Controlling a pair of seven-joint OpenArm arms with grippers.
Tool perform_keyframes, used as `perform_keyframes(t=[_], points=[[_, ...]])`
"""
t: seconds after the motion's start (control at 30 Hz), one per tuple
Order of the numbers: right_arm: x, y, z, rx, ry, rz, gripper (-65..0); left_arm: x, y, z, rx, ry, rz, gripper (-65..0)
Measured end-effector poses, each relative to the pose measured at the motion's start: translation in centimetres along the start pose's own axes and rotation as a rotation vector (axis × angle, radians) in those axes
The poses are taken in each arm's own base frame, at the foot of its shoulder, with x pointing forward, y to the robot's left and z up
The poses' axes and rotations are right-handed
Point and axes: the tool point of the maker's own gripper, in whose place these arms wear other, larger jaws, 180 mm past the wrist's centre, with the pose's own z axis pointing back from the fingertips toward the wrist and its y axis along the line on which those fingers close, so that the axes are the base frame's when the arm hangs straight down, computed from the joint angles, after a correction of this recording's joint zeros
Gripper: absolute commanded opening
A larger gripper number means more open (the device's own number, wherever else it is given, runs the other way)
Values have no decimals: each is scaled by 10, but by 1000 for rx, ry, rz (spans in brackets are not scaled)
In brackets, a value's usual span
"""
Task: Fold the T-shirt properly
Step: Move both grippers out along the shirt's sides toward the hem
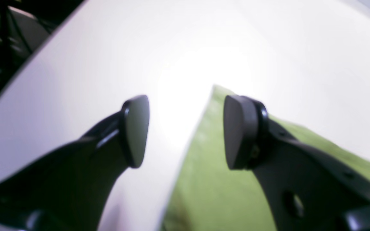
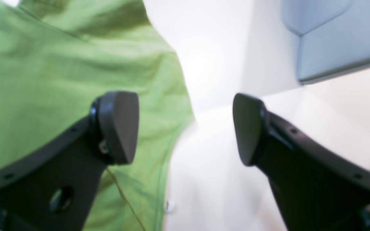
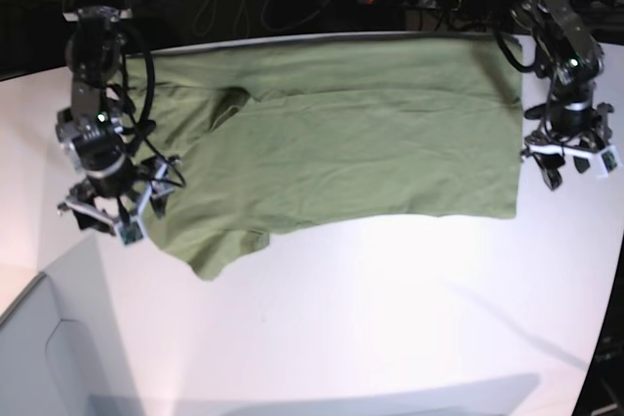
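T-shirt [image 3: 351, 143]: soft matt olive cloth, lightly wrinkled. Desk [image 3: 390, 309]: smooth white, slight sheen. Fingers [image 1: 136, 131]: black plastic, glossy rims, matt grey rubbery-looking pads.

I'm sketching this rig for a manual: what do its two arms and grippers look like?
Both arms are black, with loose black cables looped alongside. Each left gripper and right gripper has two black fingers with holes, tipped by flat, rounded dark pads. In the base view, pale brackets sit at the wrists.
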Motion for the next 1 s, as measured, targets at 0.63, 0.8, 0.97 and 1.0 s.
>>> perform_keyframes(t=[0.63, 0.8, 0.97, 1.0], points=[[-6, 18, -20, 51, 44, -20, -210, -54, -28, -128, 21, 173, -68, -296], [-2, 16, -21, 48, 33, -21, -210, -69, -20, -135, 33, 180, -50, -298], [-2, 16, -21, 48, 34, -22, -210, -71, -20, -138, 32, 158, -45, -299], [-2, 17, -20, 48, 34, -22, -210, -71, -21, -138, 30, 158, -47, -299]])
